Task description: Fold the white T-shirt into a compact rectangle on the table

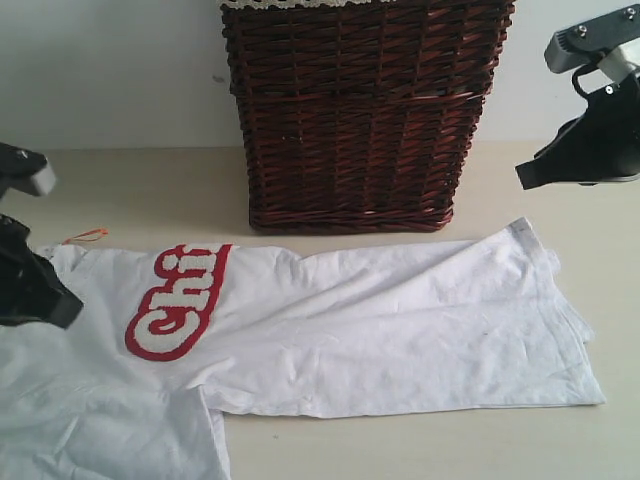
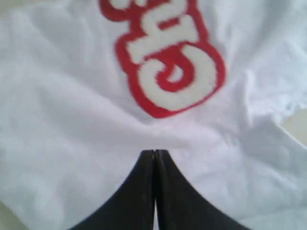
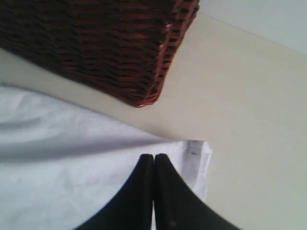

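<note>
2 grippers have black jaws pressed together: left gripper over the white T-shirt, right gripper above its corner. Shirt lies partly folded on the table before a wicker basket; red-outlined letters read "Chi".

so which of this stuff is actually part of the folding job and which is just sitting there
Part of the job:
- white T-shirt, lying partly folded
- table, which it is folded on

Just lying about:
- wicker basket, standing on the table behind the shirt
</note>
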Robot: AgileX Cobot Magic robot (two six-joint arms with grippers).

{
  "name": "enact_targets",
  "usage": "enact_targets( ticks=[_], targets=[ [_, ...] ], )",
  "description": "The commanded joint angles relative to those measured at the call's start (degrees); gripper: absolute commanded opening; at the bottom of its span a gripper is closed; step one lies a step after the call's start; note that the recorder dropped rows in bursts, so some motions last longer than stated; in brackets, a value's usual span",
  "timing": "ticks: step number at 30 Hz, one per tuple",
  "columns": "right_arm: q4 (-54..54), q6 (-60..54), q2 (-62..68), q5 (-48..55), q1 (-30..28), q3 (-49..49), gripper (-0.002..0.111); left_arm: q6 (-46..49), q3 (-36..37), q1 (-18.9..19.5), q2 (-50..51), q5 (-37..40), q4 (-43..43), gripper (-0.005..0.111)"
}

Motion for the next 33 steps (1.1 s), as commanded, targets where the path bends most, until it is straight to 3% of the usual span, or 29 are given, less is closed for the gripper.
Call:
enact_targets(
  ticks=[1,7,12,20,26,33],
  targets=[
    [2.39,1.21,-0.64,6.27,-0.18,-1.6,0.0,1.08,3.92,-7.18,0.92,0.2,-2.45,0.0],
    [5.45,1.02,-0.64,8.45,-0.18,-1.6,0.0,-5.41,5.75,-16.23,5.69,-0.42,-2.45,0.0],
    [6.3,1.02,-0.64,8.58,-0.18,-1.6,0.0,-6.92,7.07,-20.62,10.94,-1.38,-2.3,0.0],
    [6.31,1.02,-0.64,8.45,-0.18,-1.6,0.0,-10.98,10.17,-21.2,15.39,-3.02,-1.5,0.0],
    [6.31,1.02,-0.64,8.35,-0.18,-1.6,0.0,-14.26,11.57,-21.2,15.28,2.25,-0.82,0.0],
    [6.11,1.02,-0.64,8.57,-0.18,-1.47,0.0,-21.53,11.57,-21.2,15.19,7.55,5.94,0.0]
  ],
)
